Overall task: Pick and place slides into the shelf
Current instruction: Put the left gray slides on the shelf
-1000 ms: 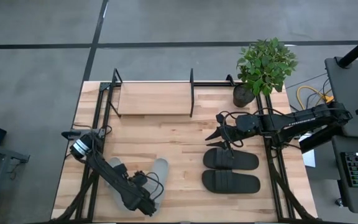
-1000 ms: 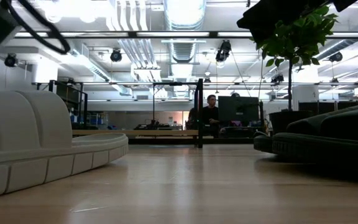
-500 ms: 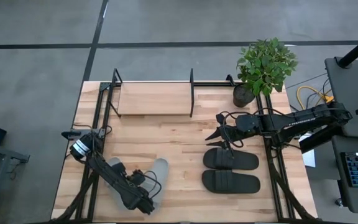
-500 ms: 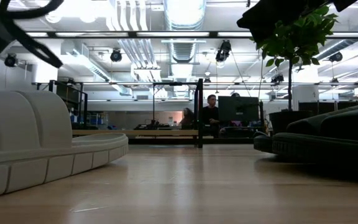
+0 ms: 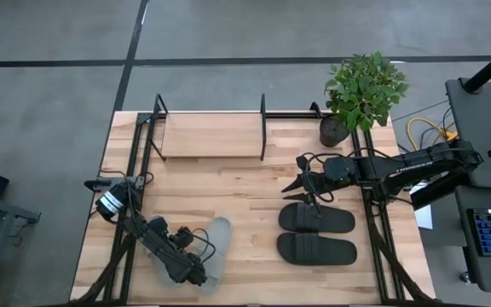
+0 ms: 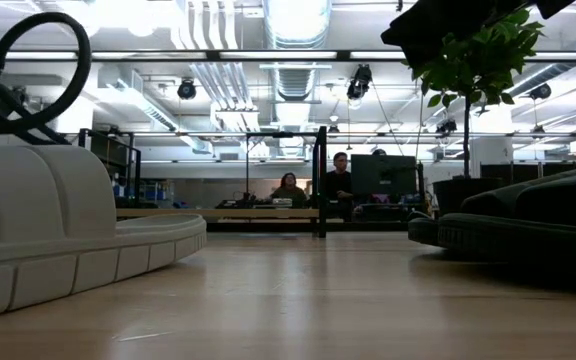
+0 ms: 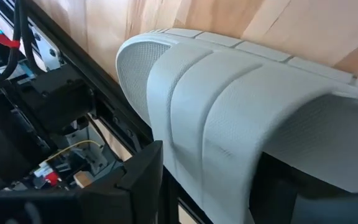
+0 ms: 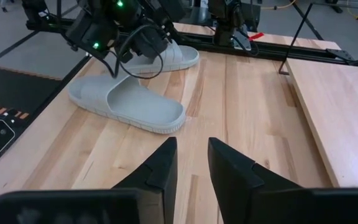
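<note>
Two light grey-white slides lie on the table's near left: one [image 5: 218, 239] shows beside my left arm, the other [image 8: 169, 57] lies mostly under it. My left gripper [image 5: 199, 271] hangs low over them, open. In its wrist view the wide strap [image 7: 229, 99] fills the space between the fingers. Two black slides [image 5: 316, 218] [image 5: 316, 249] lie flat at the right. My right gripper [image 5: 299, 186] hovers just beyond them, open by a narrow gap [image 8: 191, 155], with nothing in it. The shelf [image 5: 211, 136] stands at the far edge. My left gripper comes at the grey-white slide slanting down. One finger [image 7: 140, 180] stands close beside the outer side of the strap [image 7: 173, 155]. The other side is a dark shape low under the strap's arch. I cannot tell whether either finger touches. The slide rests flat on the table.
A potted plant [image 5: 361, 94] stands at the far right corner beside the shelf. Black frame rails [image 5: 143, 170] [image 5: 373, 222] run along the table's left and right sides. Bare wood lies between the two pairs of slides and in front of the shelf.
My left gripper has sunk toward the grey-white slide and tipped further down, drawing a little toward the table's left. The slides have stayed where they were.
</note>
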Action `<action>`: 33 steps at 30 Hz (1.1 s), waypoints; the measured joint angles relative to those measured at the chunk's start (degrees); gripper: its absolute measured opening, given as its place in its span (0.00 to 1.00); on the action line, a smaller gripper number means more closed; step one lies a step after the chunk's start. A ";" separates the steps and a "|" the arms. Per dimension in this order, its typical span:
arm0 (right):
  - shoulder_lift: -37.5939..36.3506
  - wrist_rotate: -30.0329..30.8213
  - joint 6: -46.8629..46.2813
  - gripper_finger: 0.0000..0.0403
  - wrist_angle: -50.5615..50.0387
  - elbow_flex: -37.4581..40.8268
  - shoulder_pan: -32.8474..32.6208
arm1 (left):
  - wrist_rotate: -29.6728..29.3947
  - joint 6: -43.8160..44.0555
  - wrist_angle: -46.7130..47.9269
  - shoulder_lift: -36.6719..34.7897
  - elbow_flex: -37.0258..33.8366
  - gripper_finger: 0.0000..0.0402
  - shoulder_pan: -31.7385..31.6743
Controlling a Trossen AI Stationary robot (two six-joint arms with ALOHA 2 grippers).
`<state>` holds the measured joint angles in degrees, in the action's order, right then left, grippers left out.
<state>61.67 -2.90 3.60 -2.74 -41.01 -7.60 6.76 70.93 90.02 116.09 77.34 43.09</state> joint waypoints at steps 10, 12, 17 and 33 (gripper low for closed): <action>0.00 0.00 -0.55 0.21 -0.02 0.00 0.00 | -0.44 -2.43 0.31 -0.28 -0.18 0.03 0.07; 0.00 0.00 -0.55 0.21 0.00 0.00 0.00 | -0.92 -2.73 0.39 -0.31 -0.19 0.02 0.07; 0.00 0.00 -0.53 0.19 0.00 0.00 0.00 | -1.00 -7.33 0.17 -0.62 -0.21 0.01 0.09; 0.00 0.00 -0.53 0.19 0.00 0.00 0.00 | -16.28 -10.84 -0.15 -10.42 0.00 0.00 -0.35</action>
<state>61.67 -2.90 3.07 -2.74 -41.01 -7.60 -9.52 60.08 89.87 105.67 77.34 42.74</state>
